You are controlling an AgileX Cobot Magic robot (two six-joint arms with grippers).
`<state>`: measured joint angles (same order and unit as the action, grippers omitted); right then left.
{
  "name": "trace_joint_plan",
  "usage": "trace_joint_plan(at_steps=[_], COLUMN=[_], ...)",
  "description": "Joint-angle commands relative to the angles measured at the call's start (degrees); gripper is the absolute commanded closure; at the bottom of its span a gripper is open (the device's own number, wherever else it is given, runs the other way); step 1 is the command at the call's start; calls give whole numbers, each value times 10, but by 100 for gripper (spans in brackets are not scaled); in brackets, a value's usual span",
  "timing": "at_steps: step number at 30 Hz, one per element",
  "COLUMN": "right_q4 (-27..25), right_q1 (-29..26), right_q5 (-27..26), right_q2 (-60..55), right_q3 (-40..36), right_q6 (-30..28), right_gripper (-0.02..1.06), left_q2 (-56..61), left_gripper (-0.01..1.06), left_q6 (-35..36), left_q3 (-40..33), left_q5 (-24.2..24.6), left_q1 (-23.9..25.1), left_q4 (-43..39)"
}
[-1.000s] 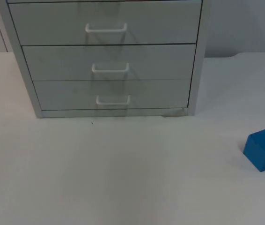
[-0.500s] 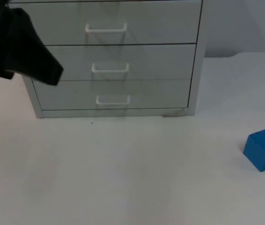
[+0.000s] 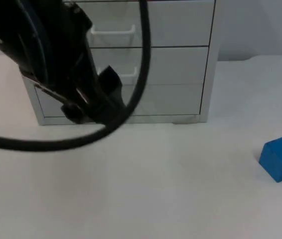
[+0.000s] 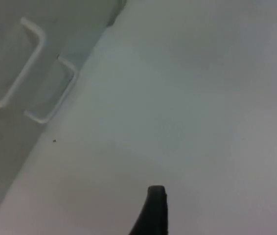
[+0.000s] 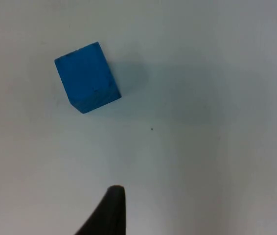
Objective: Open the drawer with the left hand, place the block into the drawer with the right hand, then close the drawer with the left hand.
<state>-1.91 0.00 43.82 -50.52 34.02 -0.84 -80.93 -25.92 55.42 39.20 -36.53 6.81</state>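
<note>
A grey cabinet (image 3: 181,64) with three shut drawers stands at the back of the table. Its top handle (image 3: 112,31) is in sight, and the middle handle (image 3: 130,74) peeks out beside the arm. My left arm crosses the cabinet's left half, and my left gripper (image 3: 88,110) hangs well above the table in front of the bottom drawer. The left wrist view takes in two white handles (image 4: 16,63) and the table in front of them. A blue block (image 3: 280,158) lies on the table at the right edge of the top view. My right gripper (image 5: 110,211) hovers over the table a short way from the block (image 5: 87,77).
The white table (image 3: 156,189) stretches in front of the cabinet. A grey partition wall (image 3: 260,25) rises behind it. A tiny dark speck (image 5: 151,129) marks the table beside the block.
My left arm has swung in from the upper left, down and to the right across the cabinet front, and now covers the bottom drawer's handle. The block has not moved.
</note>
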Motion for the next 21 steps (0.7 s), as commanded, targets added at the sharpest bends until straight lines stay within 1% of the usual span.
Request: trace_joint_plan(at_steps=[1,4,5,8,10,11,14,15,19,20,21], right_q4=[1,1,1,1,2,2,2,2,2,2,2], right_q1=[-3,-3,-3,-3,-3,-3,-3,-3,-3,-3,-3], right_q5=[-8,-8,-8,-8,-7,-7,-7,-7,-7,-7,-7], right_q2=[2,2,2,2,2,2,2,2,2,2,2], right_q3=[2,2,2,2,2,2,2,2,2,2,2], right_q6=[0,0,0,0,0,0,0,0,0,0,0], right_gripper=[-1,-1,-1,-1,-1,-1,-1,-1,-1,-1,-1], left_q2=[-25,-67,-67,-115,-144,-144,-194,-194,-246,-246,-261], left_gripper=[30,30,30,30,30,30,33,33,38,38,38], left_q6=[23,68,68,132,157,157,159,159,159,159,159], left_q3=[3,3,3,3,3,3,3,3,2,2,2], left_q5=[-22,-31,-31,-42,-58,-58,-92,-92,-129,-129,-146], left_q1=[-28,-58,-58,-76,-82,-82,-82,-82,-73,-73,-67], left_q4=[-61,-163,-163,-282,-344,-344,-420,-420,-530,-530,-548])
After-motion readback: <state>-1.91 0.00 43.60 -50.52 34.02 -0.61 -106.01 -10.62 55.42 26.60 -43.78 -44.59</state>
